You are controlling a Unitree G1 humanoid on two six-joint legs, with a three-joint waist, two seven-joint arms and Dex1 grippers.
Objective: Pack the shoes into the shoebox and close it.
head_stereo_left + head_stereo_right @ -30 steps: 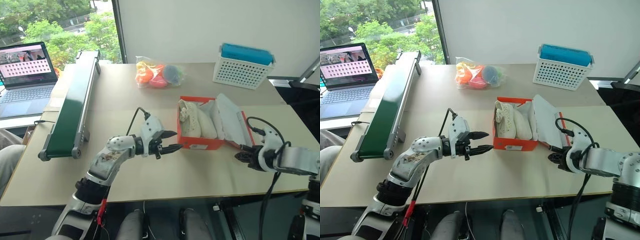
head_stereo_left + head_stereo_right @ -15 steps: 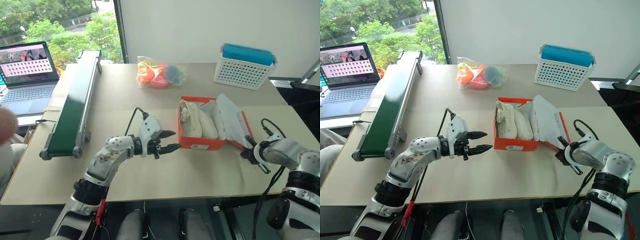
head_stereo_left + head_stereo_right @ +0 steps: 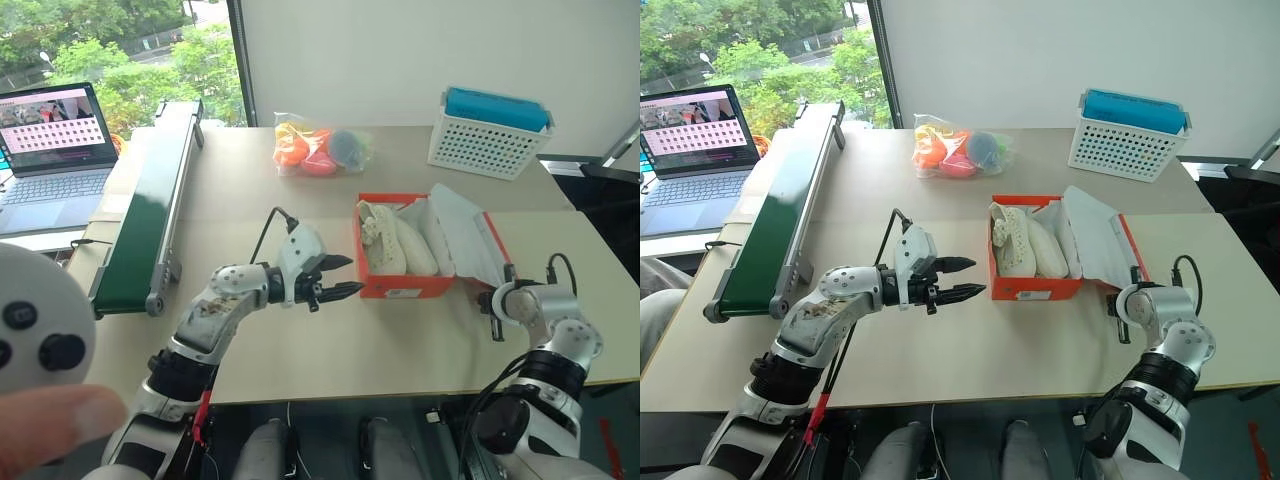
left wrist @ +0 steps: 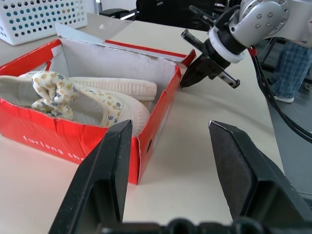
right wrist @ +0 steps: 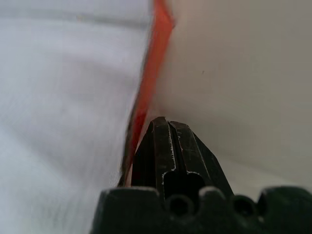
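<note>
The orange-red shoebox (image 3: 404, 289) stands open on the table, its lid (image 3: 468, 236) leaning out to the right with the white inside up. Both cream-white shoes (image 3: 396, 243) lie side by side in it. My left gripper (image 3: 352, 274) hovers open just left of the box's front corner, pointing at it and holding nothing. My right gripper (image 3: 493, 299) is shut, its tip against the lid's near right corner. In the right wrist view the shut fingers (image 5: 168, 141) sit at the lid's orange edge (image 5: 152, 73). The left wrist view shows the right gripper (image 4: 197, 74) beside the box.
A white lattice basket (image 3: 487, 140) with a blue thing on top stands at the back right. A bag of colourful items (image 3: 318, 148) lies behind the box. A green conveyor (image 3: 140, 220) and a laptop (image 3: 55, 135) are on the left. A hand with a white controller (image 3: 40, 340) shows at lower left.
My right gripper has rolled over and moved in to the lid's near right corner. The left gripper has kept still. A hand with a controller has come in at the left.
</note>
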